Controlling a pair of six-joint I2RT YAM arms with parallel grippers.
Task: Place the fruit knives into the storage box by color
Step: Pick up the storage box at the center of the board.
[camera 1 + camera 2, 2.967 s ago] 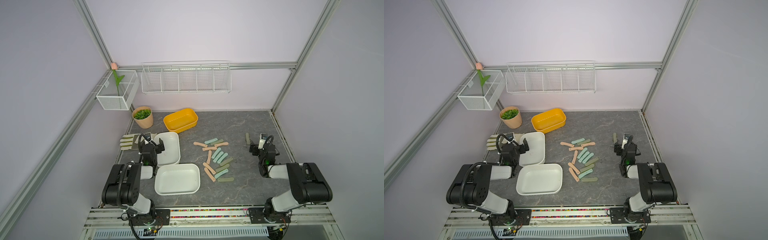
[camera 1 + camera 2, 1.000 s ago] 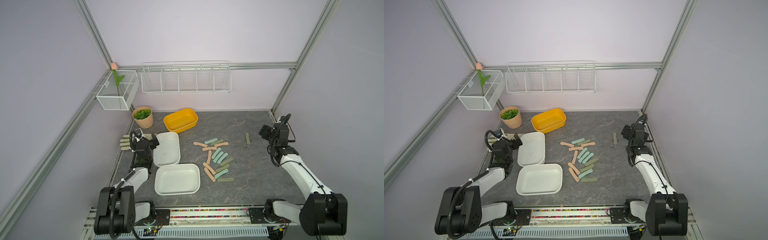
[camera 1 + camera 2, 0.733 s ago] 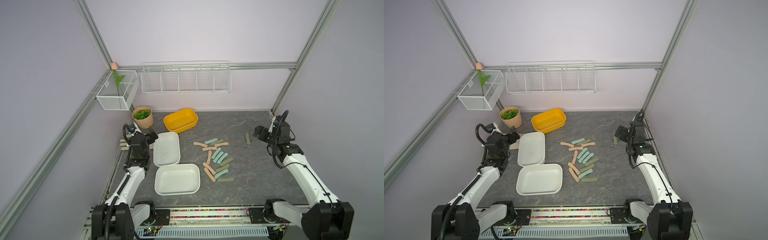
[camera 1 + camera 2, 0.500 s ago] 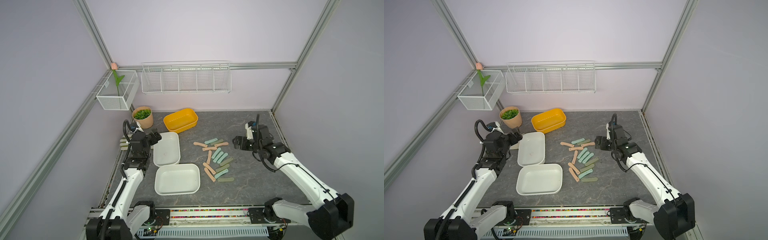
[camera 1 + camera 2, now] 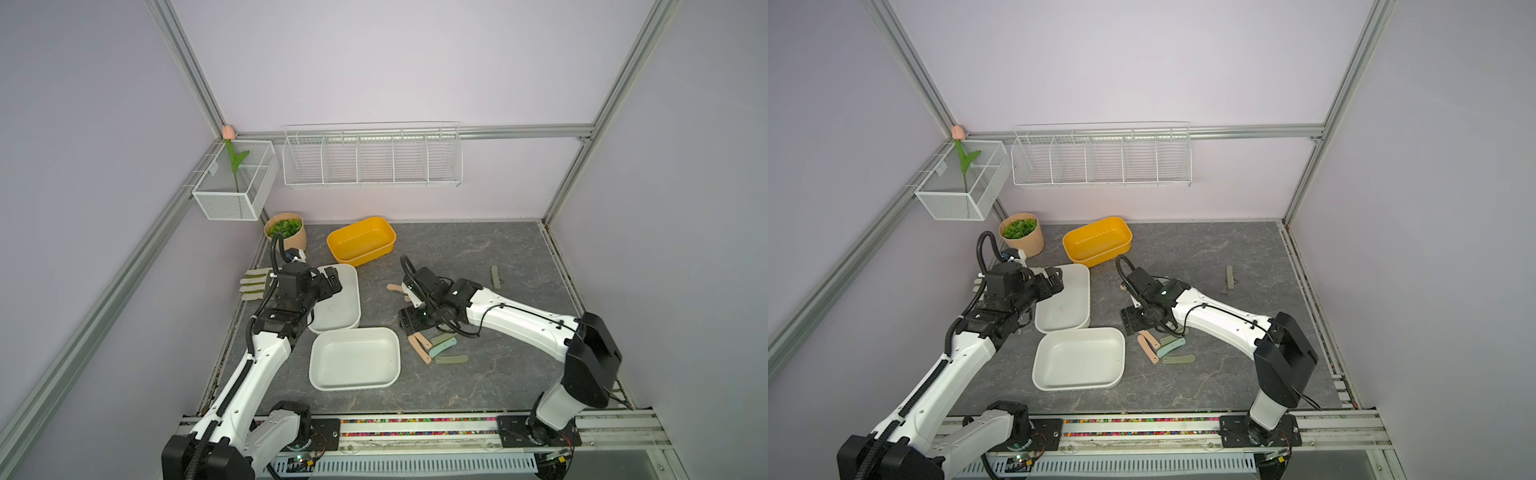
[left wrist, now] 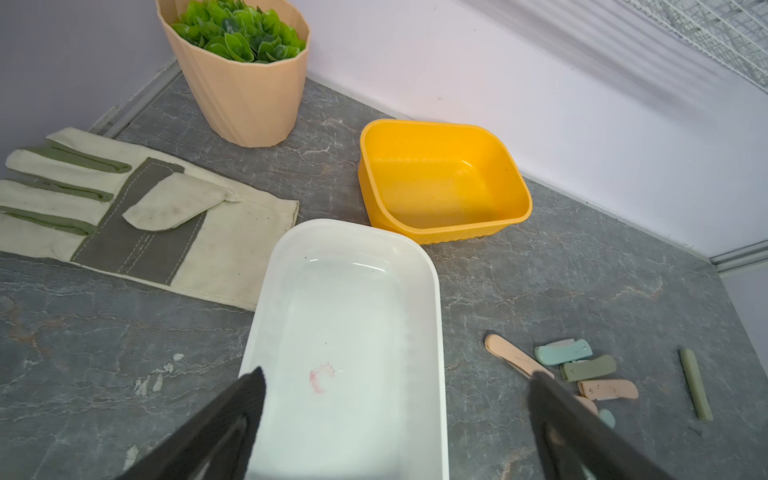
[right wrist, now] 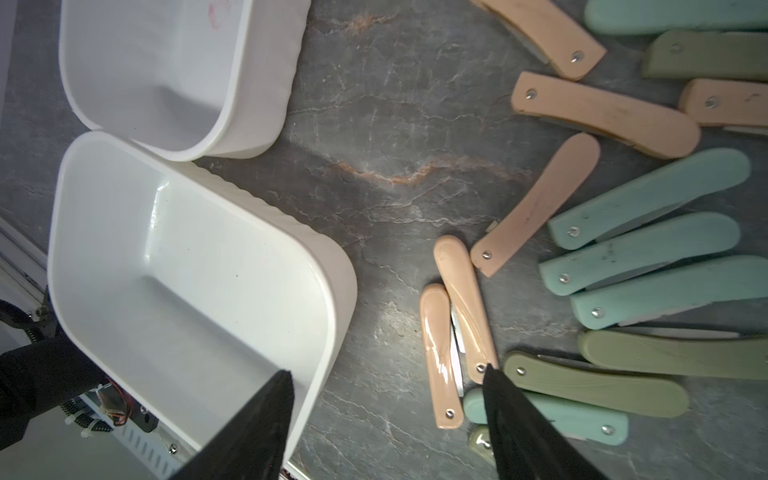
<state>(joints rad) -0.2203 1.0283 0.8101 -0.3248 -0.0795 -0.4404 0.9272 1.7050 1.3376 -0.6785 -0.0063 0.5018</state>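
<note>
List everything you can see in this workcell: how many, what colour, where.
Folding plastic fruit knives: at least fifteen clustered, peach, mint and olive, right of boxes; one olive knife apart, farther right.
White rectangular plastic boxes: two, empty, centre-left, one nearer, one behind it.
Yellow plastic tub: one, empty, behind boxes.
Green plant in beige pot: one, back-left corner.
Beige-and-olive work glove: one, left of far box.
White wire rack: one, back wall.
White mesh basket: one, left wall, holding pink tulip.
Grey marble table: one.
Left gripper: black, open, over far box.
Right gripper: black, open, between near box and peach knives.
</note>
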